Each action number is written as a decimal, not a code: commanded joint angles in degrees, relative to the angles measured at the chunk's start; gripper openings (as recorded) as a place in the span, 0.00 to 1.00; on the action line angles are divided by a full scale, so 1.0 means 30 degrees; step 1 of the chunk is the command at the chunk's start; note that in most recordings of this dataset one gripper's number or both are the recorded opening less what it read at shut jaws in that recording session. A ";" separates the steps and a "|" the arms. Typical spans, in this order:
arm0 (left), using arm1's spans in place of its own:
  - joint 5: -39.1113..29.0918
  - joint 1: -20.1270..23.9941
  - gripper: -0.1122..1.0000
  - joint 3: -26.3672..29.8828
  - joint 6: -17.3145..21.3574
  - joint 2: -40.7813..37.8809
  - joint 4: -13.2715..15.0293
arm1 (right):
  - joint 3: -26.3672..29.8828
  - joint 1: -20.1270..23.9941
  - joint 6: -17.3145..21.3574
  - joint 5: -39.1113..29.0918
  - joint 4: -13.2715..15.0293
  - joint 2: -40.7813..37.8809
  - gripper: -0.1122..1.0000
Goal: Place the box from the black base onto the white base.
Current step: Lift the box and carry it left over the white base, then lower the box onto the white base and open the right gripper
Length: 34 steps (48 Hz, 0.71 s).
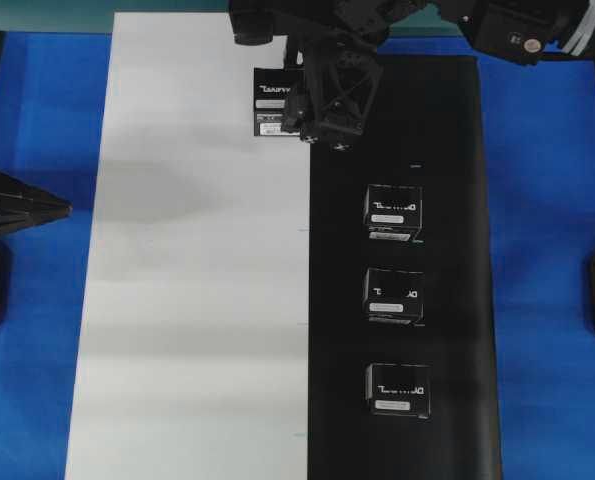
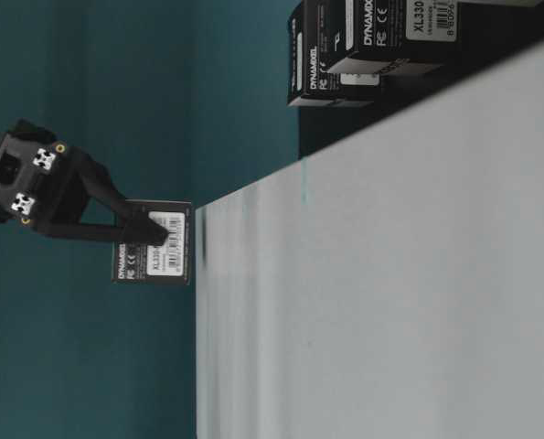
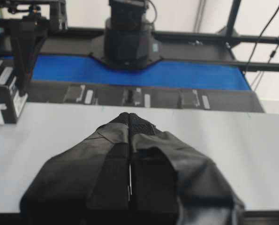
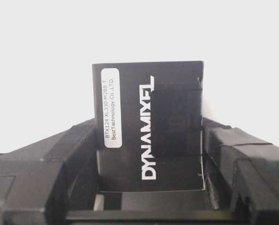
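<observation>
Right gripper [image 4: 148, 154]: clamped on the box [image 1: 274, 100] | Box: held over far end of white base [image 1: 197, 300], apparently just clear of it | Left gripper [image 3: 130, 126]: fingers pressed together, nothing held | Black base [image 1: 457, 150]: three boxes [image 1: 394, 212] in a row.

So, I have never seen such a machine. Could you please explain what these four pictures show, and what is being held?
It is a robot with two arms, each ending in a gripper. One picture looks down from above, one looks along the table, turned sideways, and two come from cameras on the wrists. On the blue table lie a white base and a black base. Three boxes rest on the black base. The right gripper holds a fourth box over the white base. The left gripper is shut and holds nothing.
</observation>
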<state>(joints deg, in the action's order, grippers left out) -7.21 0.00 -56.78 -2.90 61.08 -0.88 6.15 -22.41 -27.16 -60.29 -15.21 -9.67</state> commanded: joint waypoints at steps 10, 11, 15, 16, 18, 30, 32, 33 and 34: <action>0.0205 -0.0029 0.04 0.0293 0.0000 -0.0117 -0.0029 | 0.0176 0.0234 -0.0088 0.0352 -0.0029 -0.0557 0.62; 0.0205 -0.0059 0.04 0.0293 0.0000 -0.0117 -0.0029 | 0.0176 0.0264 -0.0117 0.0352 -0.0029 -0.0557 0.62; 0.0205 -0.0059 0.04 0.0293 0.0000 -0.0088 -0.0029 | 0.0176 0.0234 -0.0088 0.0322 -0.0059 -0.0586 0.62; 0.0205 -0.0059 0.04 0.0293 0.0000 -0.0088 -0.0029 | 0.0176 0.0264 -0.0088 0.0322 -0.0029 -0.0586 0.62; 0.0205 -0.0059 0.04 0.0293 0.0000 -0.0088 -0.0029 | 0.0146 0.0264 -0.0088 0.0352 -0.0029 -0.0586 0.62; 0.0205 -0.0059 0.04 0.0293 0.0000 -0.0059 -0.0029 | 0.0029 0.0234 -0.0059 0.0850 -0.0029 -0.0586 0.78; 0.0205 -0.0059 0.04 0.0264 0.0000 -0.0088 -0.0029 | 0.0029 0.0234 -0.0059 0.1084 -0.0059 -0.0586 0.84; 0.0205 -0.0029 0.04 0.0293 0.0000 -0.0088 -0.0029 | 0.0000 0.0234 -0.0029 0.1201 -0.0059 -0.0586 0.88; 0.0205 -0.0029 0.04 0.0293 0.0000 -0.0088 -0.0029 | 0.0000 0.0234 -0.0029 0.1289 -0.0029 -0.0557 0.92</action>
<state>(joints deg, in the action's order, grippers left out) -7.12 -0.09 -56.78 -2.90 61.08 -0.79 6.06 -22.41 -27.33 -57.74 -15.21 -10.99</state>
